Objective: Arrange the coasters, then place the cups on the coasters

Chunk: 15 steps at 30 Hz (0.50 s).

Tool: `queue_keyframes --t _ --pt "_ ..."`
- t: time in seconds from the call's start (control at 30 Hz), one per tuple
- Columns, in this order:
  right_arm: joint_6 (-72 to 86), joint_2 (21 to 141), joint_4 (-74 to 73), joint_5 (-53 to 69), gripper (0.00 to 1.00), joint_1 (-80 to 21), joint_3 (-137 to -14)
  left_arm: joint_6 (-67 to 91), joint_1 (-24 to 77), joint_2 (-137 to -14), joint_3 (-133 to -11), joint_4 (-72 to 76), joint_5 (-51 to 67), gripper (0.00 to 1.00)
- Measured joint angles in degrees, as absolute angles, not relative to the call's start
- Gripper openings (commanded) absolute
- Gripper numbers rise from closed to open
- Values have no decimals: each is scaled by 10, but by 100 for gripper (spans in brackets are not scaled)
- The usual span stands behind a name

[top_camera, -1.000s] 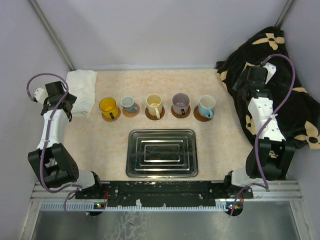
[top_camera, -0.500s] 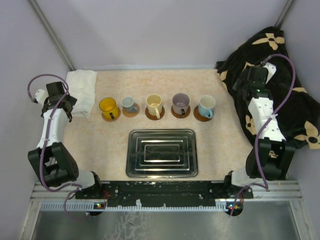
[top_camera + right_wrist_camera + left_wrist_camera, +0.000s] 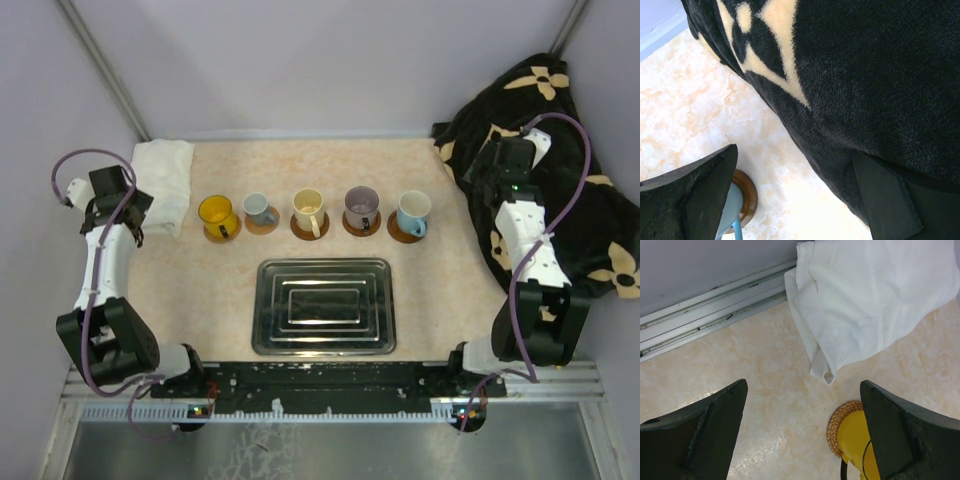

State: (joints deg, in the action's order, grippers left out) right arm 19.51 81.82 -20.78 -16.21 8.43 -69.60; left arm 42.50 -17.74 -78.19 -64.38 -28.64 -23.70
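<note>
Cups and coasters sit in one row across the desk, on the far side of the steel tray.

Row, left to right: yellow cup, small grey-white cup, cream cup, purplish-grey cup, light blue cup. All are upright, each on its own coaster, with a brown disc edge showing under every cup. The cups are spaced apart and none touch.

Left gripper: jaws wide open, nothing between them. It hangs over bare desk at the left end of the row, next to the white cloth. The left wrist view catches the yellow cup and the rim of its coaster at bottom right, partly hidden behind one finger. The top view shows the gripper clear of that cup.

Right gripper: jaws wide open, empty. It is at the right edge of the desk, over the border of the black flower-print blanket. The right wrist view shows the light blue cup and its coaster at bottom left, partly behind one finger. Contact can't be told from that view; the top view shows them apart.

The tray lies flat between the arm bases and the row, with nothing on it.
</note>
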Motion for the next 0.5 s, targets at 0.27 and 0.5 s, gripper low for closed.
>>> queue_keyframes --t 0.27,0.5 --pt "195 818 -207 -159 99 84 -696 410 -177 -762 -611 -266 -233 100" --pt "195 814 -196 -157 99 84 -685 400 -177 -749 -590 -253 -231 100"
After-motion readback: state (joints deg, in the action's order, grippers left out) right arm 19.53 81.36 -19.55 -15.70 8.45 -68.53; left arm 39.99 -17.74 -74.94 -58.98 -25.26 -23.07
